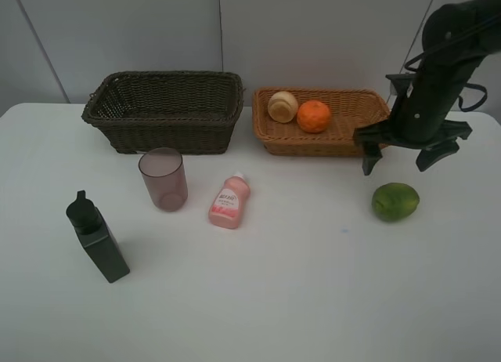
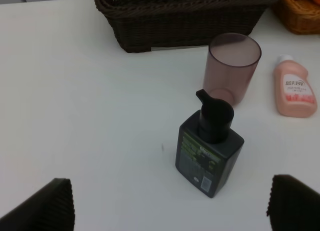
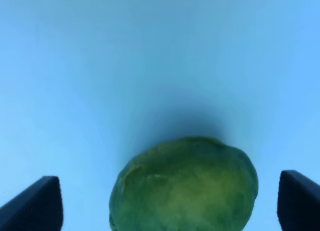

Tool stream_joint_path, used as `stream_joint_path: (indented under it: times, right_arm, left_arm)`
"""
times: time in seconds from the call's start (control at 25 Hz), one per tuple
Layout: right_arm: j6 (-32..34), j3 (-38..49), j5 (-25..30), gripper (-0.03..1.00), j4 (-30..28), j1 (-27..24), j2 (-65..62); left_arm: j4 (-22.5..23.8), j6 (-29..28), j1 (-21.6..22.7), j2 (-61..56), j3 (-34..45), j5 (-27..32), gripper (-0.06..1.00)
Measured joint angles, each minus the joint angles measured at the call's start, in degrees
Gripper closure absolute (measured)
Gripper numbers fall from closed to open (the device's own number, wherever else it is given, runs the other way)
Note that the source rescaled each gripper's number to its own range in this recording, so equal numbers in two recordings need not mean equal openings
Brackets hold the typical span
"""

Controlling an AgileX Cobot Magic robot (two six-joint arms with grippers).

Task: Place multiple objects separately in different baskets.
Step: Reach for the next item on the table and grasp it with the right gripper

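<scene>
1. Nearest, the dark green pump bottle (image 1: 98, 238) stands upright on the white surface (image 1: 297, 299); our left hand (image 2: 170, 206), spread wide, faces it.
2. Further back we see the translucent pink cup (image 1: 163, 179) upright, the small pink bottle (image 1: 228, 201) lying flat, and the glossy green fruit (image 1: 395, 201). Our right hand (image 1: 401, 152) is spread wide and not touching the fruit.
3. Farthest, the tan basket (image 1: 344, 142) holds the tangerine (image 1: 314, 116) and a pale round fruit (image 1: 282, 106), beside the dark brown basket (image 1: 164, 131).

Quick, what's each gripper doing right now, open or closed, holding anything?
Left gripper: open, holding nothing, facing the pump bottle.
Right gripper: open, holding nothing, facing the green fruit.
</scene>
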Motion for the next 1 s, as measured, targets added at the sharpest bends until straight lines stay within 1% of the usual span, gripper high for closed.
stream_joint_path:
  times: [0.04,0.2,0.4,0.64,1.0]
  right_arm:
    - [0.0,0.9,-0.7,0.14,-0.1,0.0,0.0]
    - [0.0,4.5,-4.8,0.07,-0.1,-0.7,0.0]
    - [0.1,8.0,-8.6,0.06,-0.4,-1.9,0.0]
    - [0.1,10.5,-12.7,0.06,-0.4,-1.9,0.0]
    - [0.2,10.5,-14.0,0.06,-0.5,-1.9,4.9]
  left_arm:
    - [0.0,0.0,0.0,0.0,0.0,0.0,-0.06]
    - [0.0,0.0,0.0,0.0,0.0,0.0,-0.06]
    - [0.0,0.0,0.0,0.0,0.0,0.0,-0.06]
    - [0.0,0.0,0.0,0.0,0.0,0.0,-0.06]
    - [0.0,0.0,0.0,0.0,0.0,0.0,-0.06]
